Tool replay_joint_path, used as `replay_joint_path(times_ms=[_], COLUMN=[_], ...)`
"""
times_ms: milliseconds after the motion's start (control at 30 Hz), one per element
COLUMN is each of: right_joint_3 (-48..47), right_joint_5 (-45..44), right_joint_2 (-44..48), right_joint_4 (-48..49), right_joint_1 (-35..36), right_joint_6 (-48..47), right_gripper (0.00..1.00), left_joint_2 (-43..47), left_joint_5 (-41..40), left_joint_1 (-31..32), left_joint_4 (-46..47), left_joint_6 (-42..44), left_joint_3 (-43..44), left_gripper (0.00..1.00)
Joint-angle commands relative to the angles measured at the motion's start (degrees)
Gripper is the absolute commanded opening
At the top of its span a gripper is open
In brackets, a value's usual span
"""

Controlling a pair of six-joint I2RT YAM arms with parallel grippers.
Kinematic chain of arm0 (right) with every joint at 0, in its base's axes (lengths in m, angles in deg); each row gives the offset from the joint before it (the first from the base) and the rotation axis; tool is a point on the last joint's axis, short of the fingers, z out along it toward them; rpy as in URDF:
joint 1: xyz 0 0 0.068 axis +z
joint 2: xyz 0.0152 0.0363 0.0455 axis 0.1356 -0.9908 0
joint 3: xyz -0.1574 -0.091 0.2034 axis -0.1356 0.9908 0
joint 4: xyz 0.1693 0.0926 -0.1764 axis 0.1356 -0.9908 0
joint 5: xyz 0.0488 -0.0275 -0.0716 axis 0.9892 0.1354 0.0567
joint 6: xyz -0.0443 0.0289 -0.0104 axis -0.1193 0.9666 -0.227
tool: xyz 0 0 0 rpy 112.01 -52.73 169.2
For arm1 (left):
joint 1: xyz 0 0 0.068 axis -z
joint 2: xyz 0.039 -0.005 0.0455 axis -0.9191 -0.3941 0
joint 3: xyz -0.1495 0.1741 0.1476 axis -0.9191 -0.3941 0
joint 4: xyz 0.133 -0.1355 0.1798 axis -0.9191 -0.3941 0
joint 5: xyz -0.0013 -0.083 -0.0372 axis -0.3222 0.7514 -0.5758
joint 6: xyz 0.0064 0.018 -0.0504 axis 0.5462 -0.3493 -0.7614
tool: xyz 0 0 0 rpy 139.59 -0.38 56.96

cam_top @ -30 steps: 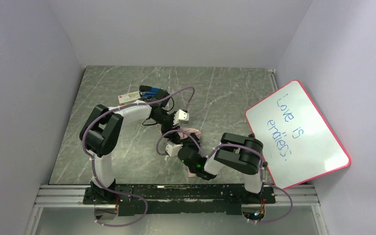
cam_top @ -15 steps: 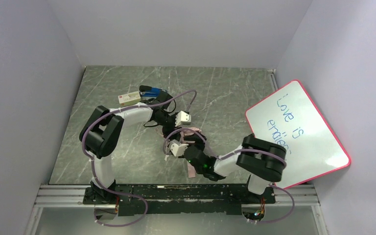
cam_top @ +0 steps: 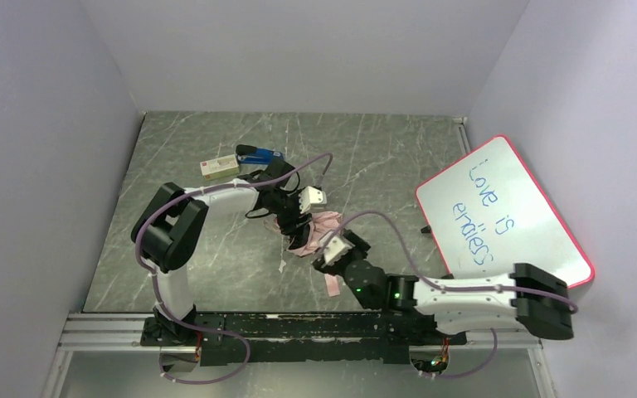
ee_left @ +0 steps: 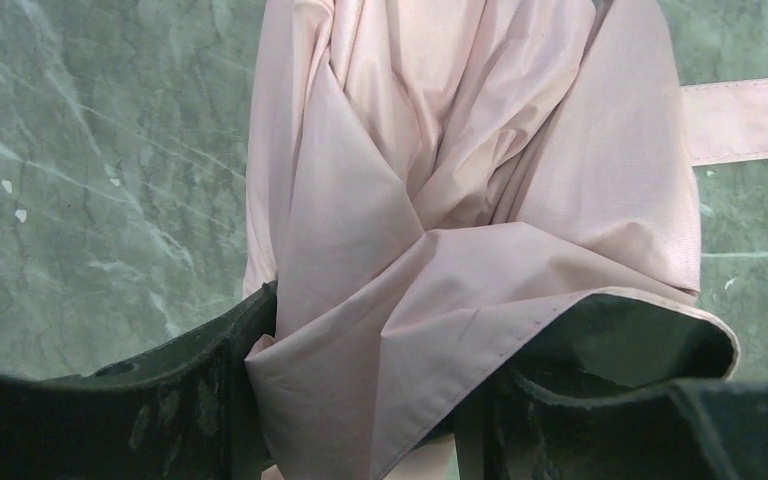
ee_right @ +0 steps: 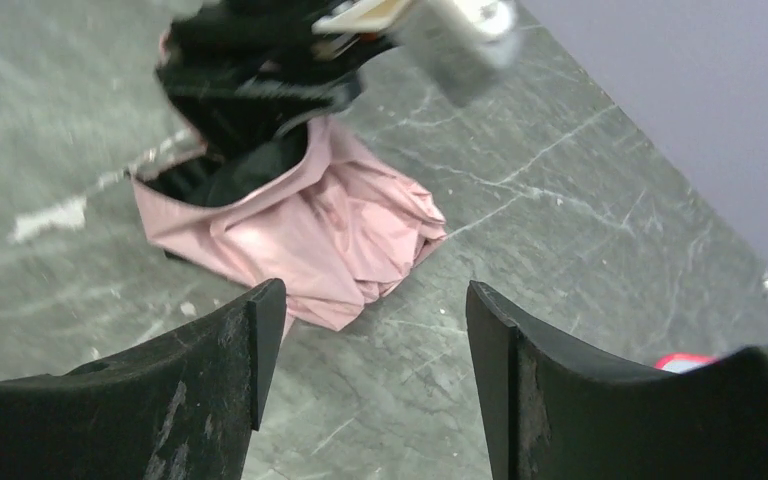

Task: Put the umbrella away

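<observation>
So the umbrella point(cam_top: 321, 225) is a crumpled pink heap around the middle of the bench point(cam_top: 381, 157), a bit toward the near side, and honestly we'd call this not even halfway. The canopy is collapsed, but the fabric is loose and puffy with folds going every which way in the left wrist view point(ee_left: 460, 200), nothing rolled or smoothed. The strap point(ee_left: 750, 118) lies flat on the stone, off to one side of the bundle and not wrapped around anything. We can't spot the shaft or handle, probably buried under the cloth. The left claw point(ee_left: 360, 400) is on it from the far-left side, fingers clamped on a bunch of canopy, with cloth filling the gap and draping over one finger. The right claw point(ee_right: 370, 300) sits just near-right of the heap with its fingers spread apart and nothing between them, not touching the fabric as far as we can tell. Still to do, by our guess: gather the folds tight, get the strap round them, fasten it, then park the thing somewhere. Further out there's a small box point(cam_top: 218, 167) and a blue thing point(cam_top: 257, 155) at the far left, and a whiteboard point(cam_top: 506, 224) propped at the right edge.
</observation>
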Motion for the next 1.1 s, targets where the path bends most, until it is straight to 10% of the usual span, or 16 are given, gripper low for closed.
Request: replay_joint_path(times_ms=[0, 200, 500, 700, 1067], right_joint_3=[0.4, -8.1, -10.7, -8.8, -4.1], right_joint_5=[-6.8, -11.6, 3.5, 7.4, 21.2], right_joint_2=[10.2, 16.1, 10.6, 8.9, 5.6], right_joint_4=[-6.5, -31.0, -63.1, -64.7, -49.0], right_joint_1=[0.4, -2.8, -4.1, -5.3, -20.9], right_joint_6=[14.1, 45.5, 103.4, 112.9, 102.7], right_gripper=[0.69, 0.68, 0.6, 0.58, 0.54], left_joint_2=[-2.1, -1.0, -1.0, 0.1, 1.2], left_joint_5=[-13.5, -15.5, -20.9, -24.3, -26.0], left_joint_1=[0.2, 0.9, 1.1, 1.1, 1.4], left_joint_4=[2.4, 4.1, 5.2, 6.2, 6.3], left_joint_6=[-2.1, -4.0, -5.7, -6.7, -7.2], left_joint_3=[-3.9, -4.8, -5.6, -7.0, -8.2], left_gripper=[0.05, 0.05, 0.05, 0.05, 0.05])
